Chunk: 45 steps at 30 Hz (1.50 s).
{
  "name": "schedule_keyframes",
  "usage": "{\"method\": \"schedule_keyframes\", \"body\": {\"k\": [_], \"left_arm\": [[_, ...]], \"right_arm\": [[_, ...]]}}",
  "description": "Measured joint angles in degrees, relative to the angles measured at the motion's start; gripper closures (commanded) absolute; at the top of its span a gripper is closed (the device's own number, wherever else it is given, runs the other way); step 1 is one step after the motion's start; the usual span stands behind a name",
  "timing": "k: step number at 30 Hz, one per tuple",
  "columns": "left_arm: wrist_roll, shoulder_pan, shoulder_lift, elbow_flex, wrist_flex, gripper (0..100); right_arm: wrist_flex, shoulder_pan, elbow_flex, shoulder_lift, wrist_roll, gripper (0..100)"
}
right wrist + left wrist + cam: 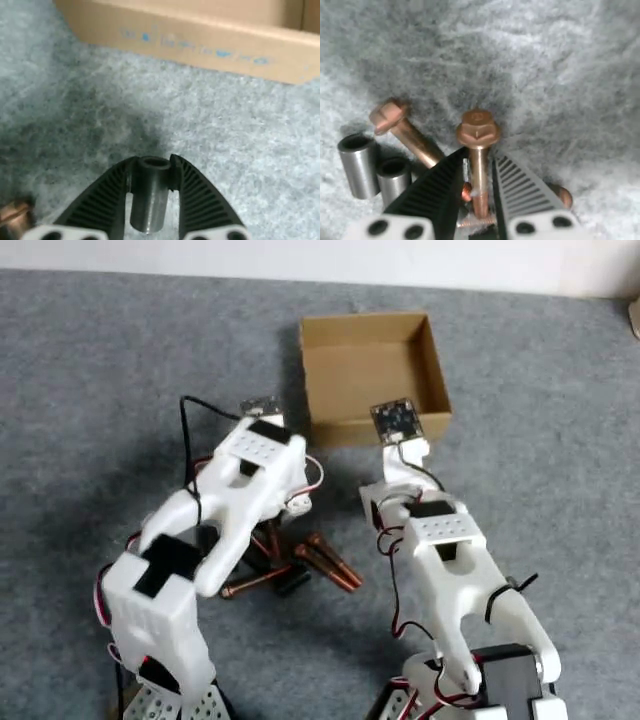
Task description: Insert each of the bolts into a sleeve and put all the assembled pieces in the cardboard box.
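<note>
Left gripper (479,156): fingers clamped on a copper bolt (478,131).
Right gripper (153,162): fingers clamped on a dark sleeve (149,200), near the cardboard box (375,426).
Cardboard box: upper centre of the high view.
Loose bolts (330,562): lower centre, between the arms.
Spare sleeves (357,165): two side by side, at least one more among the loose bolts.

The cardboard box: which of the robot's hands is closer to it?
Right. The right hand, shut on a sleeve, sits just in front of the cardboard box, by its near wall. The left hand is farther away, gripping a bolt.
</note>
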Motion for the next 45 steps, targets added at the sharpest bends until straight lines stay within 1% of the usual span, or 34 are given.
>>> {"method": "schedule_keyframes", "body": {"k": [4, 7, 12, 17, 22, 25, 29, 33, 41, 45], "left_arm": [[-2.0, 0.0, -6.4, 7.5, -6.3, 100], [-3.5, 0.0, -11.3, 13.1, -10.8, 100], [-4.0, 0.0, -18.0, 20.9, -17.5, 100], [-8.2, 0.0, -22.7, 26.9, -24.2, 100], [-9.1, 0.0, -24.3, 31.0, -30.1, 100], [-9.1, -0.2, -24.6, 31.3, -30.9, 100], [-9.1, -0.4, -27.3, 33.0, -31.0, 100], [-11.8, -0.5, -32.4, 35.6, -31.4, 100], [-20.6, -0.5, -50.9, 44.7, -31.4, 100], [-22.4, -0.5, -63.9, 50.8, -31.4, 100]], "right_arm": [[-4.0, 0.0, 3.1, 0.0, 0.0, 99.3], [-5.1, 0.0, 3.8, 0.0, 0.0, 99.3], [-5.8, 0.0, 4.2, 0.0, 0.0, 99.3], [-6.9, 0.7, 4.2, 0.0, 0.0, 99.3], [-6.9, 1.9, 6.2, -1.3, 0.0, 99.3], [-7.3, 1.9, 9.2, -5.5, 0.0, 99.3], [-10.5, 1.4, 15.1, -11.6, 0.0, 99.3], [-13.2, -0.9, 20.0, -17.6, 0.0, 99.3], [-13.8, -3.0, 24.0, -25.1, 0.0, 99.3], [-13.8, -3.8, 27.4, -31.0, 0.0, 99.3]]}}
